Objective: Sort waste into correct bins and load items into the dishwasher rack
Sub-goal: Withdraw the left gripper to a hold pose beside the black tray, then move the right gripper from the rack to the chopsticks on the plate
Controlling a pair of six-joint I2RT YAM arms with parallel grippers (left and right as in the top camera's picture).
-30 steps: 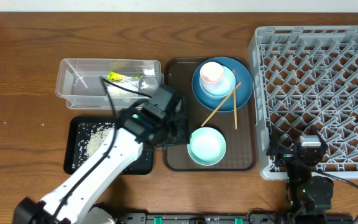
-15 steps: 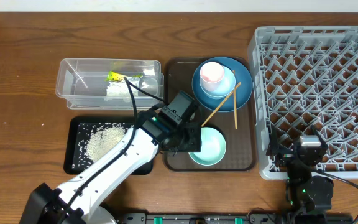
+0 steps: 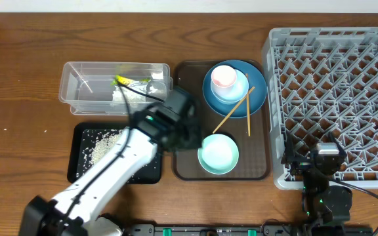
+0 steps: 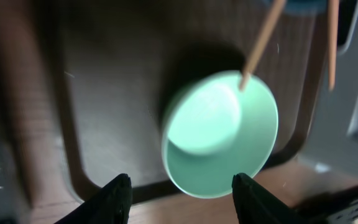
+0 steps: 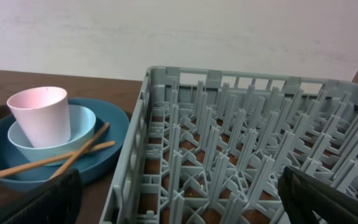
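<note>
My left gripper (image 3: pixel 188 136) is open and empty, hovering over the brown serving tray (image 3: pixel 188 72) just left of the mint-green bowl (image 3: pixel 218 154). In the left wrist view the bowl (image 4: pixel 219 134) lies just ahead of the open fingers (image 4: pixel 185 199). The blue plate (image 3: pixel 258 98) holds the pale-blue bowl (image 3: pixel 236 92), the pink cup (image 3: pixel 224 77) and two chopsticks (image 3: pixel 231 113). The clear tub (image 3: pixel 77 88) holds the tissue (image 3: pixel 122 98) and the wrapper (image 3: pixel 125 80). Rice (image 3: pixel 104 147) lies in the black tray (image 3: pixel 81 172). My right gripper (image 3: pixel 327 160) is open at the front edge of the rack (image 3: pixel 336 78).
The right wrist view shows the rack (image 5: pixel 241 137), its open fingers (image 5: pixel 179 205), the pink cup (image 5: pixel 42 115), the pale-blue bowl (image 5: pixel 82 124), the plate (image 5: pixel 114 134) and the chopsticks (image 5: pixel 55 158). The rack's wall stands right of the serving tray.
My left gripper swung right over the bowl's left edge, then drew back up and left. The bowl has not moved. The right arm is still.
</note>
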